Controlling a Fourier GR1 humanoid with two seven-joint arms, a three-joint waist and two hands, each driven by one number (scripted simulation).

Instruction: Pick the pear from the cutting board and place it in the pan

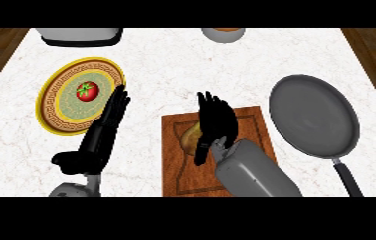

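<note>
A yellowish pear [189, 137] lies on the brown wooden cutting board [176, 177] in the middle of the counter. My right hand [218, 120] is over the pear and hides most of it. Its fingers point away from me and look nearly straight, and the thumb reaches down beside the pear's near side. The grey pan [312, 115] sits to the right of the board, with its dark handle [349, 179] pointing toward me and nothing inside it. My left hand [107, 127] rests open at the left with its fingers up.
A yellow-rimmed plate [53, 118] with a red tomato [87, 90] sits at the left, just beside my left hand. A white appliance [79, 35] stands at the back left. A bowl [223, 33] stands at the back centre. Wood shows past the counter's side edges.
</note>
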